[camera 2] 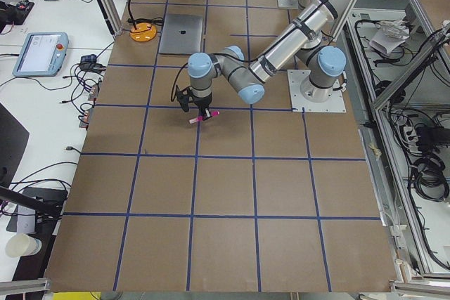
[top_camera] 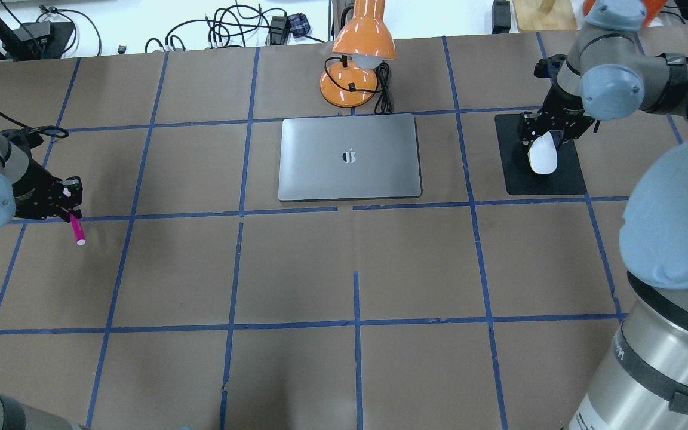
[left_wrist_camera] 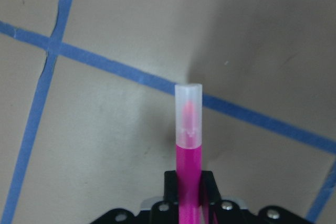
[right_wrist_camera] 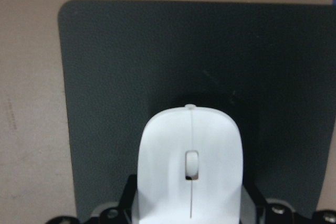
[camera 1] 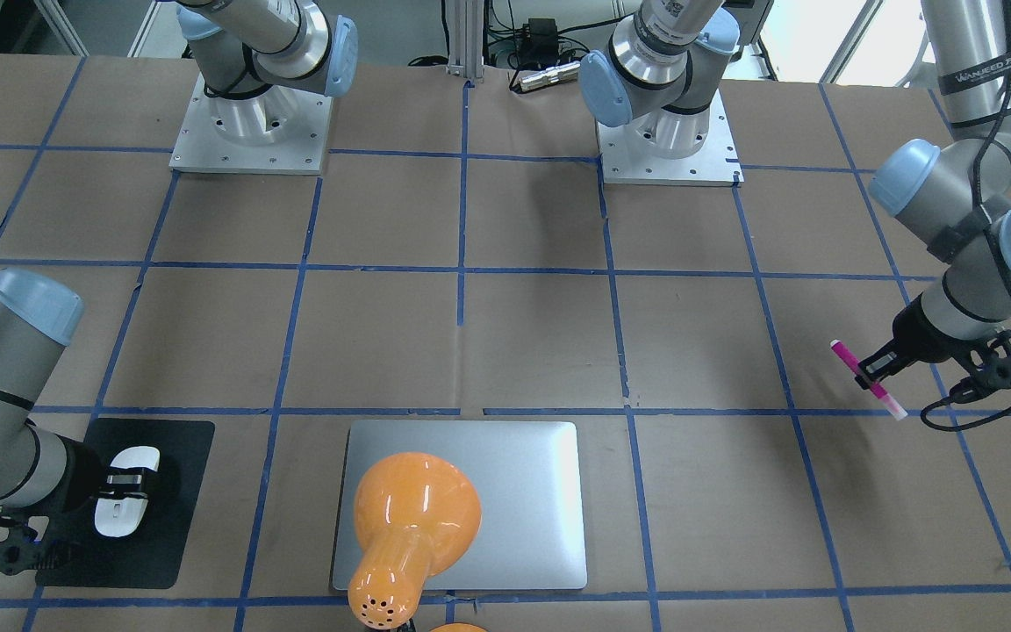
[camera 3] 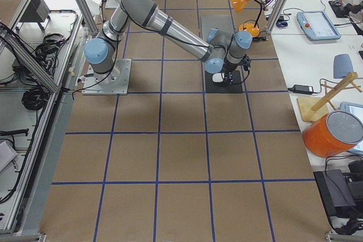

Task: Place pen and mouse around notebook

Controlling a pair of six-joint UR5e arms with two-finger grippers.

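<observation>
The silver-grey notebook (top_camera: 350, 179) lies closed at the table's far middle, also the notebook (camera 1: 523, 527). Far to its left, my left gripper (top_camera: 68, 202) is shut on the magenta pen (top_camera: 76, 230). The pen (left_wrist_camera: 188, 129) slants with its whitish cap end low over the brown paper; whether the cap touches I cannot tell. To the notebook's right, my right gripper (top_camera: 544, 142) is shut on the white mouse (top_camera: 542, 158), over the black mat (top_camera: 565, 179). The mouse (right_wrist_camera: 189, 145) pokes out ahead of the jaws; whether it rests on the mat is unclear.
An orange desk lamp (top_camera: 359, 54) stands just behind the notebook, its cord beside the base, and its shade (camera 1: 413, 513) overhangs the notebook in the front-facing view. Two arm bases (camera 1: 251, 132) sit at the robot's side. Blue tape lines grid the brown table (top_camera: 356, 269).
</observation>
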